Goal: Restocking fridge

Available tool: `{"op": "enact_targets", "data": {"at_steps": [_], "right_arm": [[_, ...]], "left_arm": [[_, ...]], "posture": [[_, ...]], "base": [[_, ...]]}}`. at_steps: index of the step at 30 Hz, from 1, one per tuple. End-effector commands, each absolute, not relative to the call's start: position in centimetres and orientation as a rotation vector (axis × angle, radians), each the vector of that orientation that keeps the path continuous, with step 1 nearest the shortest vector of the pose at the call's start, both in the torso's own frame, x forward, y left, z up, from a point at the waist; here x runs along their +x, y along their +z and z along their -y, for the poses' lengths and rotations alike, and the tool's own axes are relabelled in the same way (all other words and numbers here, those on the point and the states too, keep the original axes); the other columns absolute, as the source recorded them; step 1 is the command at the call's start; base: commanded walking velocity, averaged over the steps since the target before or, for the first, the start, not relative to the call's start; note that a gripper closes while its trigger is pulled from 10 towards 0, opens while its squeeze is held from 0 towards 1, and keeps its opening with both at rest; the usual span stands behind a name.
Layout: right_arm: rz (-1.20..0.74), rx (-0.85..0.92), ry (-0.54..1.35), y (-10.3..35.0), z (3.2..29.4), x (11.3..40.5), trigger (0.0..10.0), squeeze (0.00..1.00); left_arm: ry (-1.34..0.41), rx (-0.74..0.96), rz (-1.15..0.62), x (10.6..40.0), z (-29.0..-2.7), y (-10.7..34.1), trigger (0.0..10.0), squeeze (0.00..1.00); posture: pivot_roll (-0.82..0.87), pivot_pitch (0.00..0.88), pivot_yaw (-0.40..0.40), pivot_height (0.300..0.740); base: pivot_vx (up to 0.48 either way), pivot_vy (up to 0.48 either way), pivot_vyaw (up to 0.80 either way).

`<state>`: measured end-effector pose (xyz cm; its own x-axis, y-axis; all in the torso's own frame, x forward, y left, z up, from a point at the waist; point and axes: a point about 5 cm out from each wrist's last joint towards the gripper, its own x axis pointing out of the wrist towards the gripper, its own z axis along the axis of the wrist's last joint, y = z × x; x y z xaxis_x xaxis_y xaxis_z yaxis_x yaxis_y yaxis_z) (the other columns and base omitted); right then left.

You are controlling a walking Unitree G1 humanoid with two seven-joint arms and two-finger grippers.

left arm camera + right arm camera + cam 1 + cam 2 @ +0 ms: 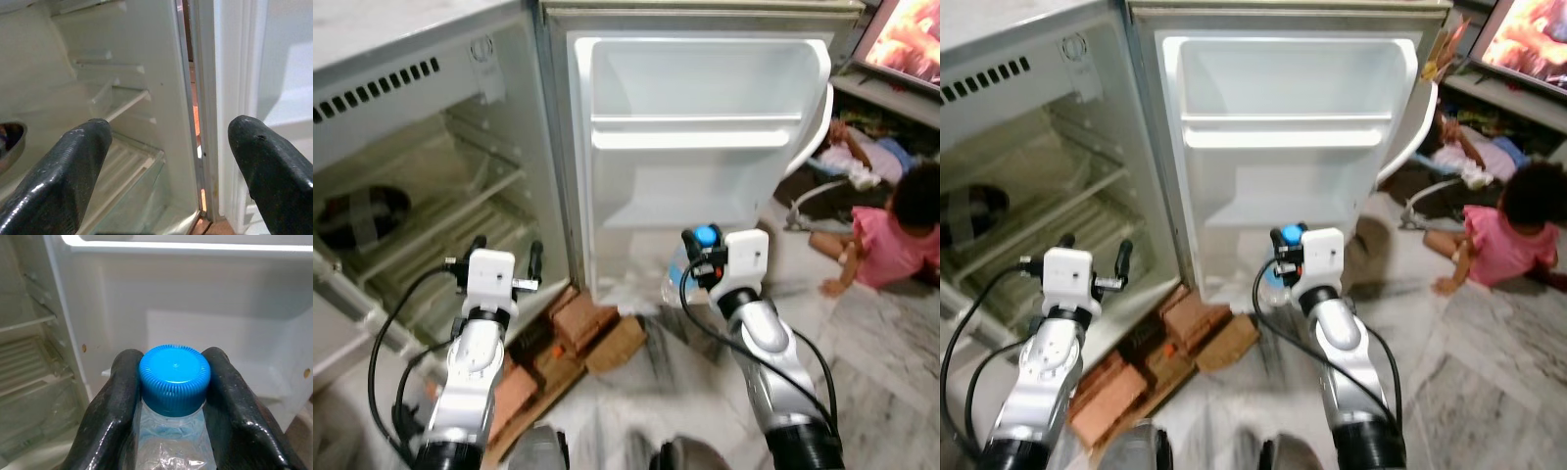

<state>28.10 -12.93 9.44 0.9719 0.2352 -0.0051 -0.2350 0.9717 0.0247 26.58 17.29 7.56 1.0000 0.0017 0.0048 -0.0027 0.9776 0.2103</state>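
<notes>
Bottle [171, 431]: the cap shows, but the body below the neck is cut off by the right wrist view's lower edge and flanked by the right claw [173, 396]; in the head views much of it shows to the left of the wrist camera.
Fridge [431, 196]: its left part runs off the frame.
Dark round thing [357, 215] inside the fridge: too blurred to identify.
Person [891, 235] right of the fridge door [695, 166]: cut off by the frame's right edge.

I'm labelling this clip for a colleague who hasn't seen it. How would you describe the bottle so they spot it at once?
Start at the open fridge door, its white shelves facing the camera. Just below its lower shelf, the right end effector is raised in front of the door, shut around the neck of a clear plastic bottle. Its bright blue ribbed cap is the only blue thing near the fridge.
</notes>
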Motion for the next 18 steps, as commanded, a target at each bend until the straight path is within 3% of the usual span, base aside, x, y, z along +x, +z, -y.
{"op": "enact_targets", "data": {"at_steps": [1,10,18], "right_arm": [[0.023,0.029,0.233,10.13,13.07,28.28,10.0,0.0],[0.026,0.031,0.233,10.17,13.03,28.29,10.0,0.0],[0.034,0.03,0.239,10.3,12.97,28.35,10.0,0.0]], "left_arm": [[0.003,0.214,0.007,26.58,-17.19,7.68,10.0,0.0],[-0.026,0.222,0.036,26.62,-16.98,8.05,10.0,0.0],[-0.035,0.22,0.046,26.67,-16.88,8.17,10.0,0.0]], "posture": [[0.02,0.044,-0.04,0.666],[0.02,0.045,-0.038,0.666],[0.01,0.048,-0.038,0.666]], "base": [[0.0,0.0,0.0],[0.0,0.0,0.0],[0.324,0.0,0.0]]}}
